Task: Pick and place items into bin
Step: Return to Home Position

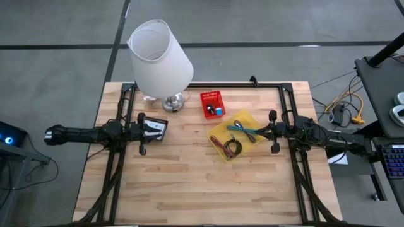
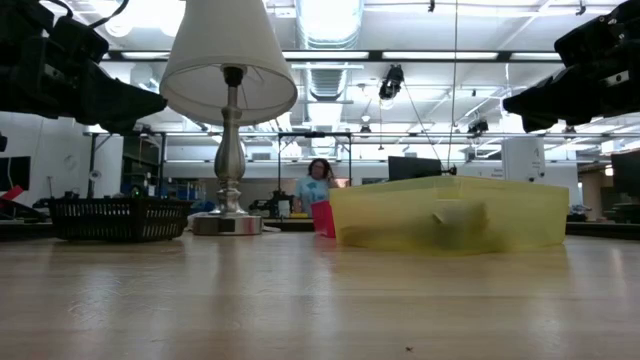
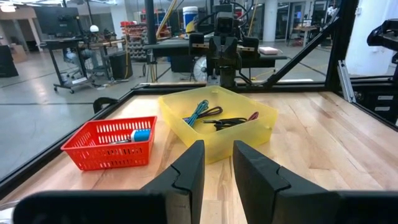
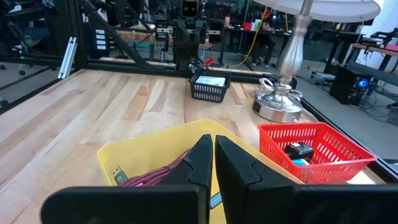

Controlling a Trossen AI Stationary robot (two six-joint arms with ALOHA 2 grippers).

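Note:
A yellow bin [image 1: 237,135] sits on the table's right half and holds teal ties [image 3: 199,112], a black coiled cable [image 3: 227,122] and a maroon tie [image 4: 155,175]. A white card packet [image 4: 210,81] lies in a small black basket [image 1: 154,128]. My left gripper [image 3: 217,168] hovers over that basket, fingers a little open and pointing at the bin, holding nothing. My right gripper [image 4: 213,155] hangs above the bin's right edge, shut and empty. In the low view both grippers stay high above the table.
A red basket [image 1: 213,104] with a blue and a dark object stands on the far side of the bin. The big white lamp [image 1: 161,57] stands at the far left. The wooden table [image 1: 189,189] has a black frame along its far and side edges. A person [image 2: 318,185] stands in the room behind.

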